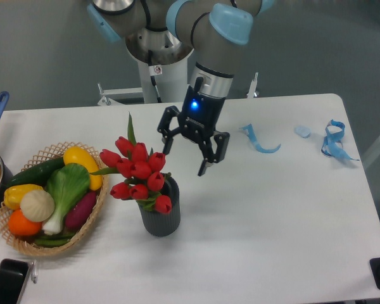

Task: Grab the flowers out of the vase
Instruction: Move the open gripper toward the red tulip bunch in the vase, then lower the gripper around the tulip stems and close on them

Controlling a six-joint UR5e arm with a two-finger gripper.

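white table (pixel 291 209): flowers (pixel 137 172) left of claw (pixel 185 158) (jaws apart)

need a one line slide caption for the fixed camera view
Open gripper hovering just right of the red tulips standing in the ribbed grey vase, wicker basket of toy vegetables alongside.

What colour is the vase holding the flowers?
Dark grey, with ribbed sides: the vase shows plainly in the fixed camera view, red flowers standing in it.
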